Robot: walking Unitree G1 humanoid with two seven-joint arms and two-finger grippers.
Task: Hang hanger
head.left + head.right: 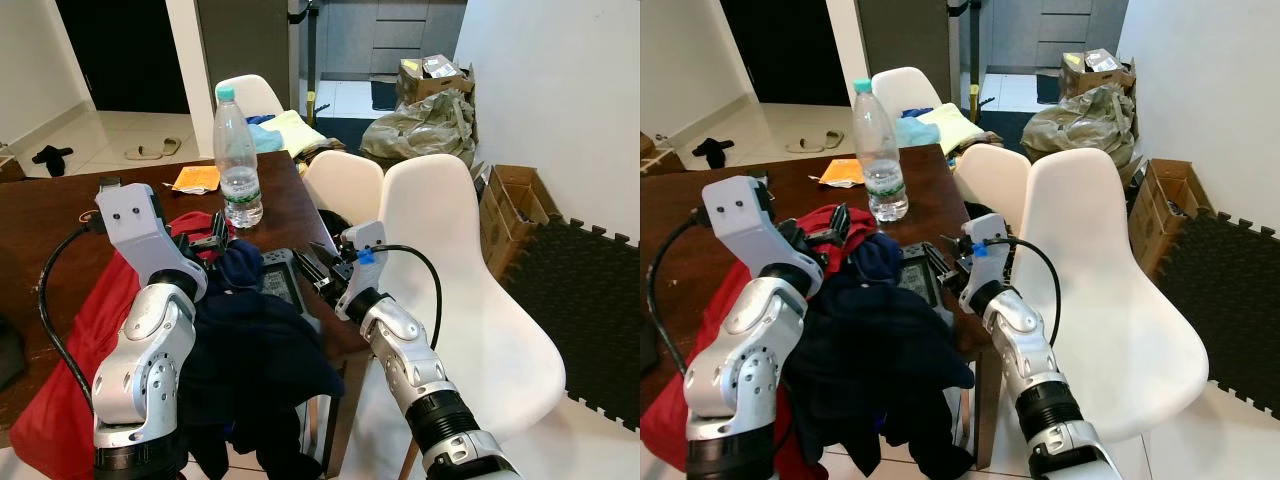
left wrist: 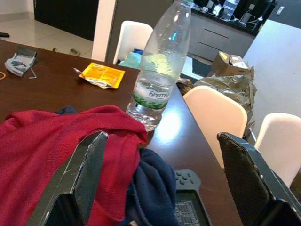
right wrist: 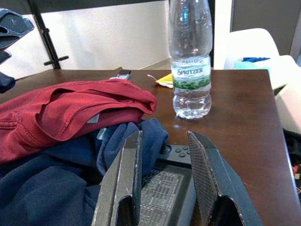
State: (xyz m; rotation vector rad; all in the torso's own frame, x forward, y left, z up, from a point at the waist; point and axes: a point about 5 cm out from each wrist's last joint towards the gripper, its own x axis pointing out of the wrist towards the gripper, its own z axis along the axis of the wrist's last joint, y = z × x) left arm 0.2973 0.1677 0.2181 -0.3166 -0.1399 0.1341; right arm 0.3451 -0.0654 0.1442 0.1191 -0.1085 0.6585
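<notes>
**Hanger: cannot tell where it lies, possibly buried in the clothes**

- Counter (image 1: 40, 220): dark brown wood, with a clothes heap at its near right corner.
- Red garment (image 1: 70, 380) lies on the left of the heap and droops over the near edge. Navy garment (image 1: 260, 360) lies to its right, overlapping it and hanging off the edge too.
- Left claw (image 2: 162, 139): spread wide, holding nothing. It hovers just over the far end of the heap, where red meets navy.
- Right claw (image 3: 164, 136): narrow gap between the fingers, nothing clamped. It sits low over a grey keypad device (image 3: 164, 188) that lies on the counter, touching the navy garment's right side.
- Water bottle (image 1: 237, 160): upright with a teal cap, just beyond the heap near the counter's right edge.
- Orange packet (image 1: 196, 178): flat on the counter, to the far left of the bottle.
- White chair (image 1: 470, 300): right of the counter, beside the right arm. More white chairs stand farther back.
</notes>
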